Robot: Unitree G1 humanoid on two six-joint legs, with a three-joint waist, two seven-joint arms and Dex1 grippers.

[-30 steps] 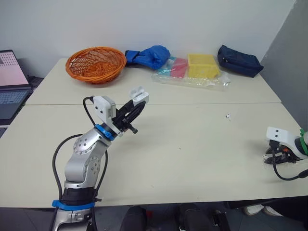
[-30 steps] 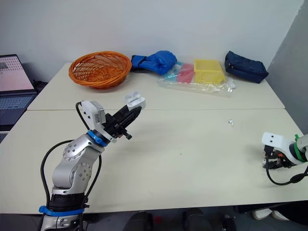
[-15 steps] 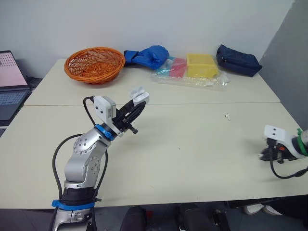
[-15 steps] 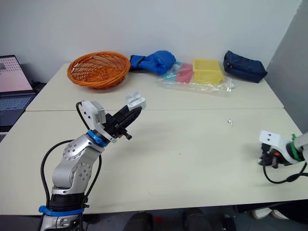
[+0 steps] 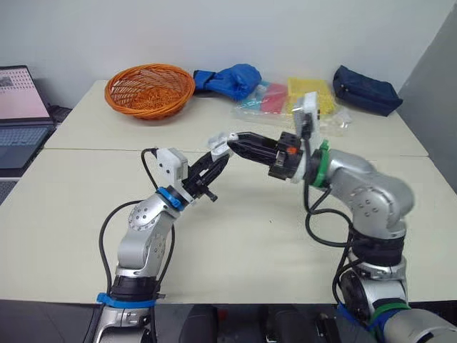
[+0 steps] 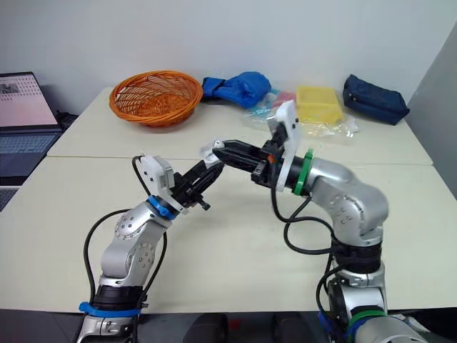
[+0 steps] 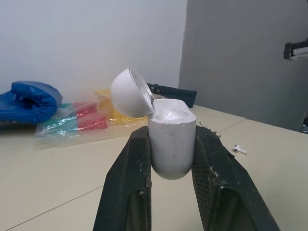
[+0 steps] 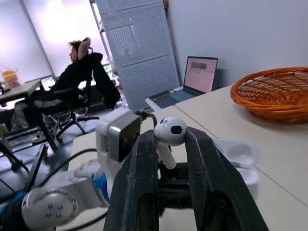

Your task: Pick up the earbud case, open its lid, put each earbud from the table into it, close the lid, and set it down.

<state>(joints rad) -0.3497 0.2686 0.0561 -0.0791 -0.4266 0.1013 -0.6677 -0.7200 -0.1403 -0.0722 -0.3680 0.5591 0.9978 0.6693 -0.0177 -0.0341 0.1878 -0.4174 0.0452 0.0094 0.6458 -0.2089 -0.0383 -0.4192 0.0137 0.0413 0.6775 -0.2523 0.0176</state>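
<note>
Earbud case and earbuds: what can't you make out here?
- Wells of the earbud case: left wrist view is side-on, so full or empty is unclear.
- Case mouth, eye views: covered by the right gripper.
- Stem of the held earbud: lower part hidden between fingers.
- The table earbud: too small for detail.

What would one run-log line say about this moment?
left tool: holds earbud case, lid open | right tool: holds earbud near case | other earbud: on table

earbud case (image 7: 172,139) above table (image 5: 250,239), basket (image 5: 150,107) back left, pouch (image 5: 365,89) back right
</note>
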